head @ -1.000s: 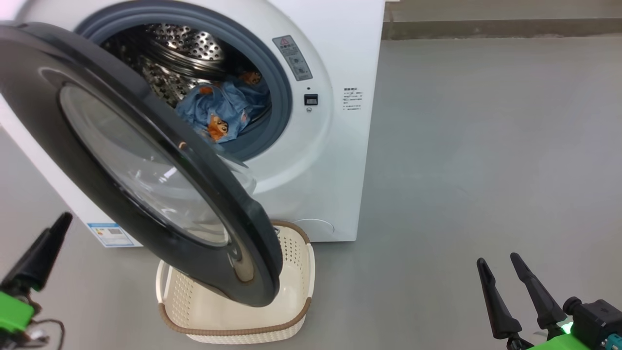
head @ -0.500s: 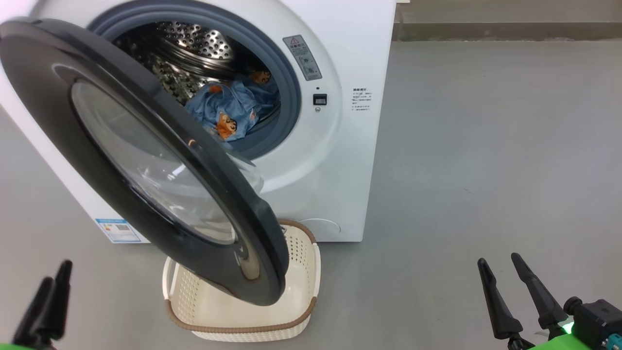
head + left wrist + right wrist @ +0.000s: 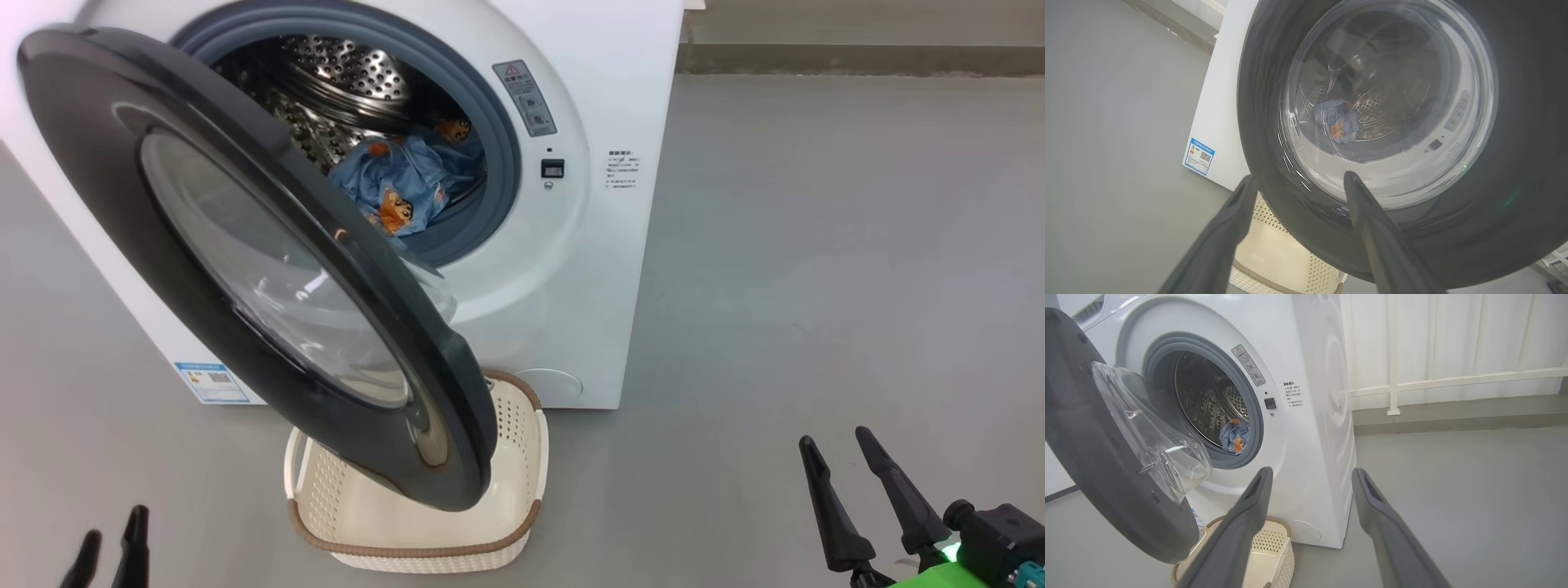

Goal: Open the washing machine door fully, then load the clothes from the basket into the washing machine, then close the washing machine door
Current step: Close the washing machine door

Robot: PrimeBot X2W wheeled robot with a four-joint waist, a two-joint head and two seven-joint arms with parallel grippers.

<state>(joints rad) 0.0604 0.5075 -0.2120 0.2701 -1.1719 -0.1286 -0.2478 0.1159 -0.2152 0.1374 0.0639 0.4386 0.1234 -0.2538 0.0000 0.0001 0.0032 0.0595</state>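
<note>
Inside the white washing machine's (image 3: 604, 82) steel drum (image 3: 351, 73) lie the light blue printed clothes (image 3: 400, 175), its round black-rimmed glass door (image 3: 106, 188) ajar above the cream plastic basket (image 3: 514, 425), left pincer (image 3: 114, 524) and right pincer (image 3: 834, 437) released.

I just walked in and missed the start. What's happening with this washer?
A two-armed robot is doing laundry. The clothes lie inside the washer, and the basket under the door looks empty. The door hangs partly open. Both arms' jaws are open, holding nothing, clear of the door. Closing it is what's left.
</note>
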